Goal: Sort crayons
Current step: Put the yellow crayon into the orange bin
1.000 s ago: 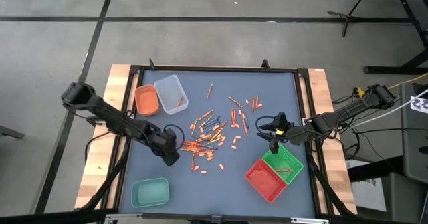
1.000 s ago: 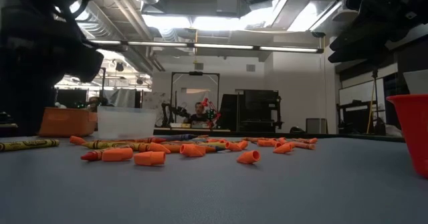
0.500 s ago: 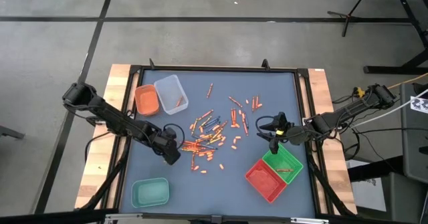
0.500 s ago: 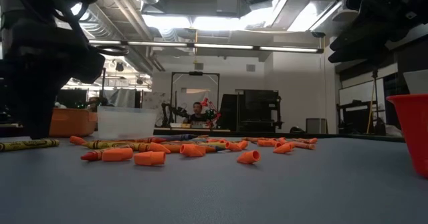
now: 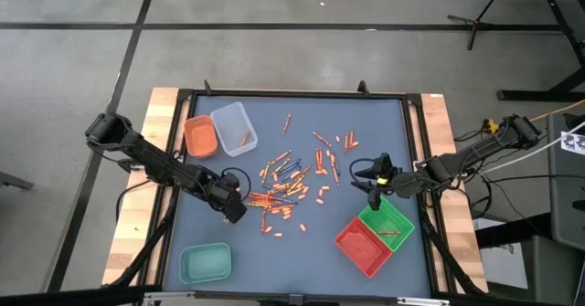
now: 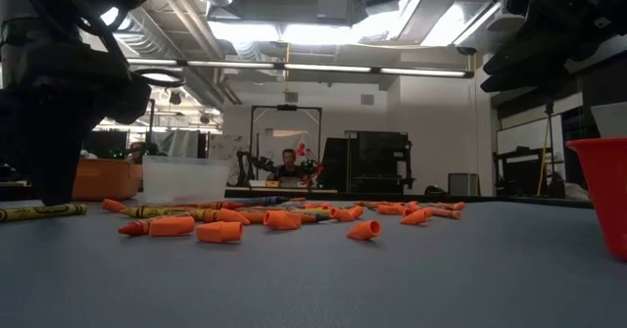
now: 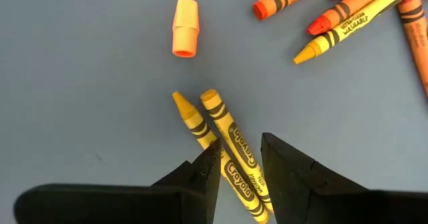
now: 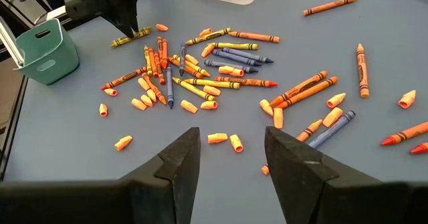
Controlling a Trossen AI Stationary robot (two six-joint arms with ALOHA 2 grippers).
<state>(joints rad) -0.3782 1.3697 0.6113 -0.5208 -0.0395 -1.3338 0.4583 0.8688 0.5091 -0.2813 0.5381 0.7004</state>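
Many crayons (image 5: 291, 183), mostly orange and red, lie scattered over the middle of the blue-grey mat, with short orange eraser caps among them. My left gripper (image 7: 239, 149) points down over two yellow crayons (image 7: 227, 134) at the near left edge of the heap. It is open; one crayon runs into the gap between the fingers and the other passes under one finger. In the low view it (image 6: 56, 186) stands just above them (image 6: 39, 211). My right gripper (image 8: 231, 150) hovers open over the mat (image 5: 373, 189) beside the green tray, with nothing between its fingers. My left gripper comes at the two yellow crayons from above, its fingers (image 7: 207, 167) set over their middles. The crayons lie flat on the mat. I cannot tell whether the fingertips touch them.
An orange tray (image 5: 200, 137) and a clear tray (image 5: 234, 126) holding one crayon stand at the far left. A teal tray (image 5: 205, 263) is at the near left. Green (image 5: 388, 219) and red (image 5: 363, 245) trays sit at the near right. Bare mat lies between the near trays.
My left gripper has turned a little on the spot above the two yellow crayons. The crayons and my right gripper have kept still.
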